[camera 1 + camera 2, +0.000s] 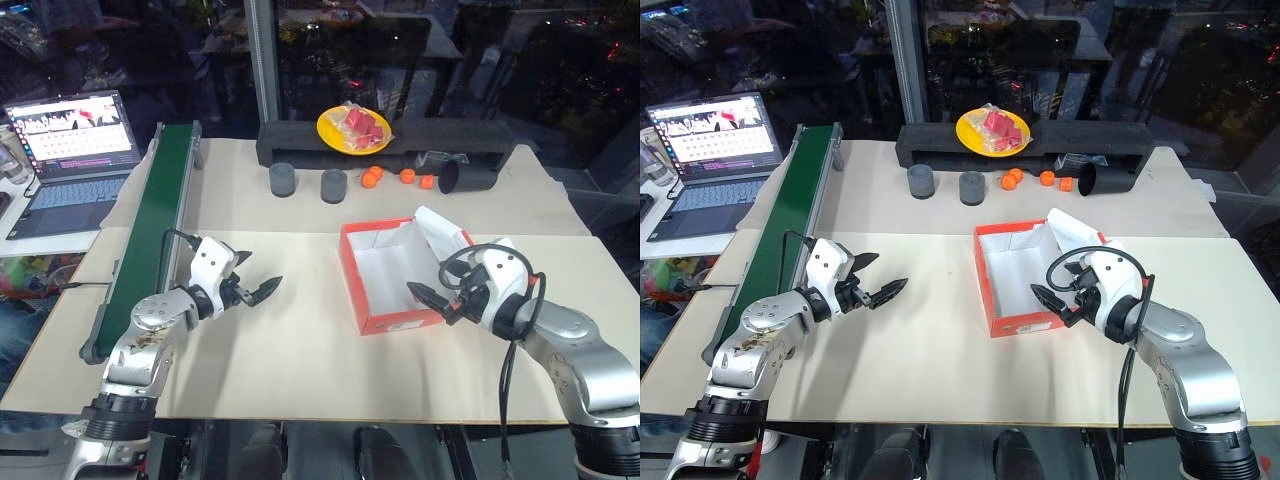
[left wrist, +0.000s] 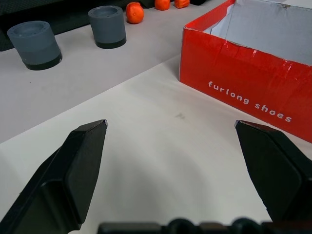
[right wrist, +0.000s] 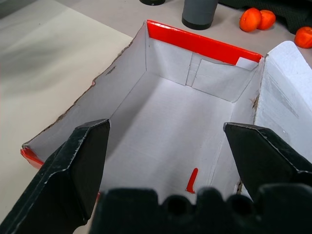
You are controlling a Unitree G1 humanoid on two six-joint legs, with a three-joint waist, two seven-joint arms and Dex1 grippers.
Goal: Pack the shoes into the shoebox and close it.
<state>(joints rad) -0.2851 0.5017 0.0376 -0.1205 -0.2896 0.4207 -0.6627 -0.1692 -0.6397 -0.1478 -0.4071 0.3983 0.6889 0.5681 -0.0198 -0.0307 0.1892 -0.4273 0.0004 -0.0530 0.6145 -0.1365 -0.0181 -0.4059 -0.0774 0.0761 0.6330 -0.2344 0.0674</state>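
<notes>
One shoebox (image 1: 392, 278) on pale table (image 1: 280, 350), right of centre, lid (image 1: 440, 232) swung open toward robot's right. Red-orange outside, plain white cardboard inside, nothing in it; small red strip on floor near front wall. Side wall printed "furlong shoes" in white; top edge of that wall worn, creased. Left gripper (image 1: 258, 291) above bare table left of box, fingers spread wide, holding nothing. Right gripper (image 1: 428, 298) at box's near right corner, fingers also wide apart, holding nothing, pointing into box.
</notes>
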